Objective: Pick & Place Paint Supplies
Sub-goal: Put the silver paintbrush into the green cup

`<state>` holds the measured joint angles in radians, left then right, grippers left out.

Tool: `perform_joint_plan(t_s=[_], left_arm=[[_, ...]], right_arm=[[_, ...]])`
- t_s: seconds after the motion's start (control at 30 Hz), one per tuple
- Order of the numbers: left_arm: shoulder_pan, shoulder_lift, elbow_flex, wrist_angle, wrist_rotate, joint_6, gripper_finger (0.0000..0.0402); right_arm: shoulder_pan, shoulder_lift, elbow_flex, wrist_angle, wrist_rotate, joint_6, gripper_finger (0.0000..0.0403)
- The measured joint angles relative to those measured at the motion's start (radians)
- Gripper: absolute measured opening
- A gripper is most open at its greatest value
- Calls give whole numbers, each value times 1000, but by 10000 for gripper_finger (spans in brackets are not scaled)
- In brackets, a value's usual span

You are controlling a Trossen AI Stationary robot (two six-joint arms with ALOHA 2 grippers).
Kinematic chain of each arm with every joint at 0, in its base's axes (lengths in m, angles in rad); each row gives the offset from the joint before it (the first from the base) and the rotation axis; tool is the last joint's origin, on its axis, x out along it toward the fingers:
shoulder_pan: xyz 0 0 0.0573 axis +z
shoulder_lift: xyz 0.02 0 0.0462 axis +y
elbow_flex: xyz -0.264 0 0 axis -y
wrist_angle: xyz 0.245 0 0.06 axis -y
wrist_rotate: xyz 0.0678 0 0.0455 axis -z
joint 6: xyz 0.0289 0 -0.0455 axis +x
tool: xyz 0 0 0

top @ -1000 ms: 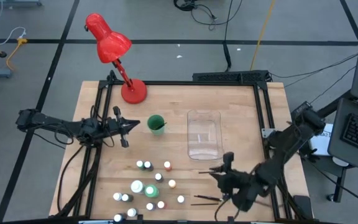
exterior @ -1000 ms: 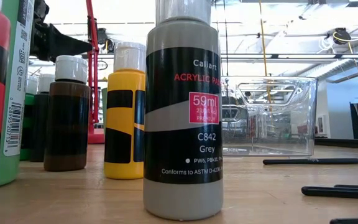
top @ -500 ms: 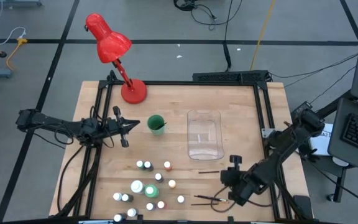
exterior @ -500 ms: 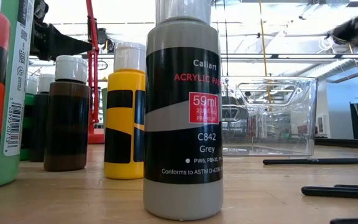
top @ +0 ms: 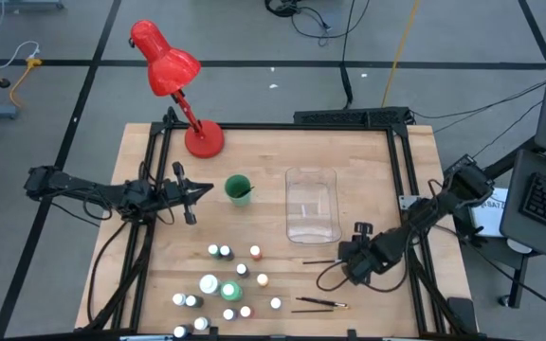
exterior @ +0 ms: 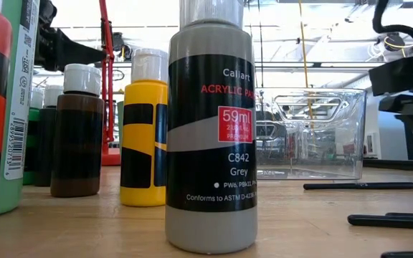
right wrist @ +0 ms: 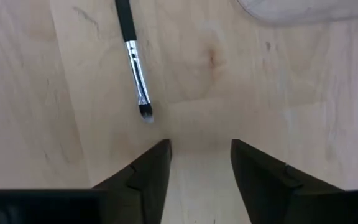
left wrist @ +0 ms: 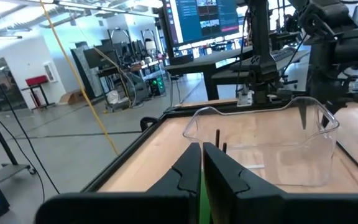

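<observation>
Several small white-capped paint bottles (top: 226, 284) stand upright on their bases at the table's front left; the low view shows a grey one (exterior: 210, 129), a yellow one (exterior: 143, 129) and a brown one (exterior: 77, 136) up close. One thin brush (top: 318, 262) lies flat in front of the clear container (top: 311, 204), and more brushes (top: 316, 304) lie near the front edge. My right gripper (top: 347, 261) is open and empty, fingers pointing down, just right of the brush's bristle end (right wrist: 145, 113). My left gripper (top: 195, 193) is shut and empty, left of a green cup (top: 239, 189).
A red desk lamp (top: 173, 76) stands at the far left corner. The clear container (left wrist: 260, 146) stands at the table's middle. The green cup holds dark sticks (left wrist: 218, 140). A black frame (top: 401, 180) runs along the table's edges. A cable loop (top: 325, 279) hangs by my right arm.
My right gripper has gone down and to the right, stopping by the brush in front of the clear container. The arm has come into the low view at the right. The brushes and bottles have stayed where they were.
</observation>
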<state>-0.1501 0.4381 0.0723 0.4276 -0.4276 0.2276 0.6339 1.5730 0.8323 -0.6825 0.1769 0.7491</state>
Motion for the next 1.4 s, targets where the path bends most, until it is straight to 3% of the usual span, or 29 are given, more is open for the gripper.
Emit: perform_joint_plan(t_s=[0.27,0.6,0.93,1.4], left_arm=[[0,0,0,-14,0,-27,21],[0,0,0,-20,1,-23,21],[0,0,0,-20,4,-23,21],[0,0,0,-20,4,-23,21]], right_arm=[[-14,-11,-4,36,-28,-97,168],[-29,-28,-5,107,-141,-73,152],[-52,-27,-5,145,-47,-73,154],[-44,-33,-77,273,-77,-77,121]])
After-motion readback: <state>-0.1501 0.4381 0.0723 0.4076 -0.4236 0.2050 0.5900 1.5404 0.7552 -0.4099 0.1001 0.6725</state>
